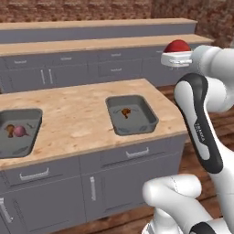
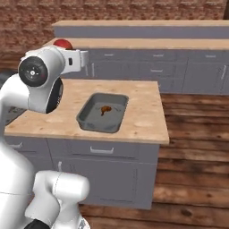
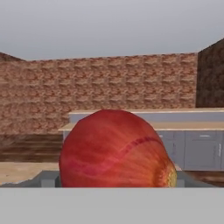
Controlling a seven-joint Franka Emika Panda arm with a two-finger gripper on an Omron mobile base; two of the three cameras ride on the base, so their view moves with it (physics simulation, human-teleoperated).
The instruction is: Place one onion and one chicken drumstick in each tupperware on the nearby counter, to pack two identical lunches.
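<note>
My gripper (image 1: 176,55) is held high, to the right of the counter (image 1: 77,114), shut on a bright red onion (image 1: 177,45); the onion (image 3: 114,148) looms close in the hand view. On the counter's right side, one grey tupperware (image 1: 145,122) holds a chicken drumstick (image 1: 125,112). The left tupperware (image 1: 23,148) holds a duller pinkish onion (image 1: 19,131) and a drumstick (image 1: 10,130). In the right base view the red onion (image 2: 62,43) peeks over my arm, up and to the left of the tupperware (image 2: 96,120) with its drumstick (image 2: 105,109).
A longer counter (image 1: 91,43) with grey cabinets runs along the brick wall behind. Wood floor (image 2: 197,147) lies to the right of the near counter. Grey drawers with silver handles (image 1: 137,153) face me below the worktop.
</note>
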